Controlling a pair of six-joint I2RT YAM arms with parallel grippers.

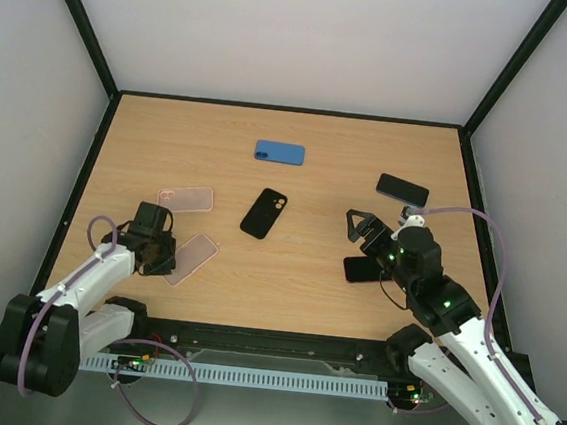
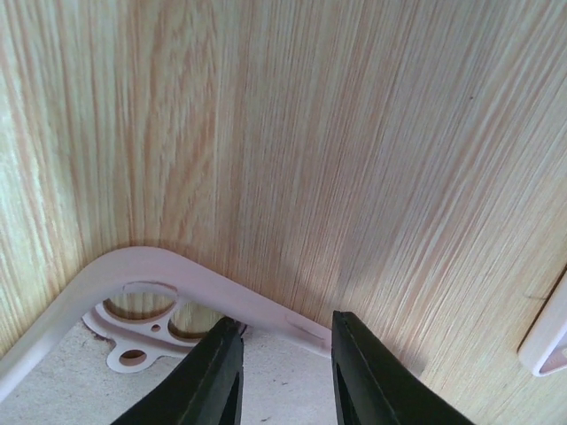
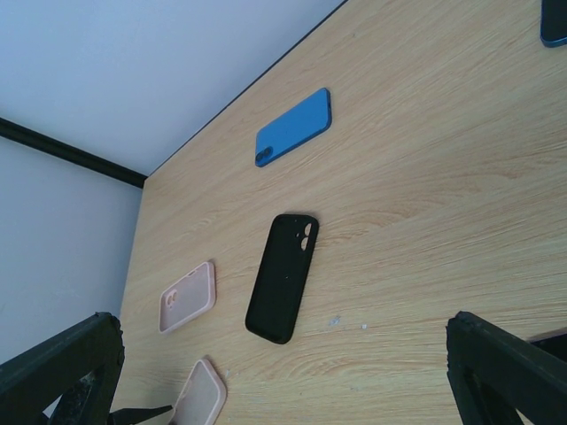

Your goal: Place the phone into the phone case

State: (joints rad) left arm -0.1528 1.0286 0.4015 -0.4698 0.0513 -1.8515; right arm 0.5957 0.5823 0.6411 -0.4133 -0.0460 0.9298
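Your left tool (image 1: 162, 258) (image 2: 288, 381) sits low on the worktop (image 1: 306, 295) at the end of a pink case (image 1: 193, 259) (image 2: 133, 270). In the left wrist view the case's rim runs across the narrow gap between the two fingers (image 2: 217, 376), next to the camera cutout. The jaws are only slightly parted, and you can't tell whether they clamp the rim or just straddle it.

Your right tool (image 1: 360, 235) (image 3: 283, 359) is spread wide, nothing between the fingers, raised off the worktop. A dark phone (image 1: 363, 269) lies flat just behind and below it, on the near side; they don't touch. A second dark phone (image 1: 402, 190) lies ahead of the right tool, a bit to its right, near the worktop's right edge.

A black case (image 1: 265, 213) (image 3: 283, 277) lies flat between the two tools, camera cutout at its far end, well apart from both. A second pink case (image 1: 185, 199) (image 3: 187, 297) lies just ahead of the left tool, apart from the first. A blue phone (image 1: 279, 152) (image 3: 293, 127) lies farthest out, beyond the black case.

No phone is in any case.
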